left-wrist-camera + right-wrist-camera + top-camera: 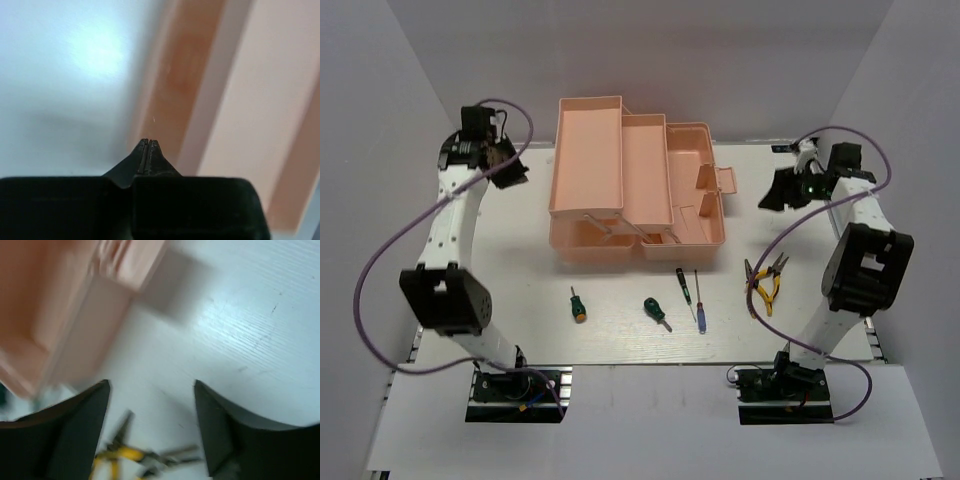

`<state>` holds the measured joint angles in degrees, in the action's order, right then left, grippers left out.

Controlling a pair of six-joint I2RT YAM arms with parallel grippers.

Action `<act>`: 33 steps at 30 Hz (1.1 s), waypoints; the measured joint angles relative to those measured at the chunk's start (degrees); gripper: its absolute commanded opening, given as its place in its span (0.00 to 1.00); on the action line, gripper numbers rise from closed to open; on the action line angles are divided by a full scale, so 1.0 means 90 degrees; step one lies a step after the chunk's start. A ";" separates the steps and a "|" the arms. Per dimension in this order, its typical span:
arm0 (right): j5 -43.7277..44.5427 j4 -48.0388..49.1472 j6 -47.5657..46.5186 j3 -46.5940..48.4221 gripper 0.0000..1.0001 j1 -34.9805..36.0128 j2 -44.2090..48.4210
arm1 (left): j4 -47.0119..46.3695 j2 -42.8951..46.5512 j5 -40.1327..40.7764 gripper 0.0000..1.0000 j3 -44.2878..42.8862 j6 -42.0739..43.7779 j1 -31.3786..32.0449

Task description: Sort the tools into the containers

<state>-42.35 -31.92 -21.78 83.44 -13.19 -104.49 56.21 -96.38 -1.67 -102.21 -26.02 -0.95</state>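
White desk [620, 345], front row, left to right: orange-tipped screwdriver [578, 305], stubby green screwdriver [655, 312], dark-green thin screwdriver [683, 283], blue thin screwdriver [699, 305], two pairs of yellow pliers [766, 283]. Behind them, pink toolbox [620, 170], tiers folded out. Left end effector [148, 142] pinched together, empty; right end effector [151, 385] spread wide, empty.

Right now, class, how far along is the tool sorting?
Done: nothing; the open salmon-pink plastic toolbox shows no tool inside. In hand: nothing; left gripper shut empty, right gripper open. Left: all six on the white table, two pairs of yellow-handled pliers, two stubby green-handled screwdrivers, two thin screwdrivers.
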 measured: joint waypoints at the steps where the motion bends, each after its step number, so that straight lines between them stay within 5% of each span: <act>1: 0.0090 -0.0279 -0.0775 -0.0211 0.42 -0.0027 0.0185 | -0.0090 0.0359 -0.0155 0.00 0.0381 0.0070 0.0058; 3: 0.0209 -0.0899 -0.2283 -0.0515 0.27 -0.0061 0.0410 | -0.0330 0.1005 -0.0566 0.05 0.1192 0.0236 0.0236; 5: 0.0313 -0.1591 -0.3718 -0.0673 0.25 -0.0163 0.0442 | -0.0410 0.1508 -0.0950 0.20 0.1887 0.0440 0.0481; 8: 0.0386 -0.2494 -0.5498 -0.0716 0.47 -0.0374 0.0328 | -0.0430 0.2042 -0.1341 0.46 0.2603 0.0877 0.0828; 12: 0.0406 -0.3152 -0.7014 -0.0716 0.60 -0.0464 0.0214 | -0.0585 0.2679 -0.2072 0.62 0.3121 0.1217 0.1275; 19: 0.0556 -0.3463 -0.8874 -0.1554 0.65 -0.0134 0.0265 | -0.0763 0.3606 -0.2521 0.65 0.4163 0.1222 0.1943; 26: 0.0869 -0.2769 -0.9114 -0.2827 0.61 0.0362 0.0529 | -0.0998 0.4665 -0.2072 0.67 0.4435 0.0719 0.1953; 30: 0.1035 -0.2487 -0.8901 -0.2888 0.39 0.0510 0.0566 | -0.1360 0.4651 -0.2443 0.58 0.4447 0.0527 0.2062; 33: 0.1168 -0.2628 -0.8903 -0.2705 0.13 0.0512 0.0517 | -0.1532 0.4335 -0.2635 0.49 0.4520 0.0483 0.2215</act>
<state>-31.83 -55.57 -101.91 59.09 -8.58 -99.83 42.41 -57.36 -25.39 -61.54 -21.67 18.98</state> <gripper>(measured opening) 0.266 0.526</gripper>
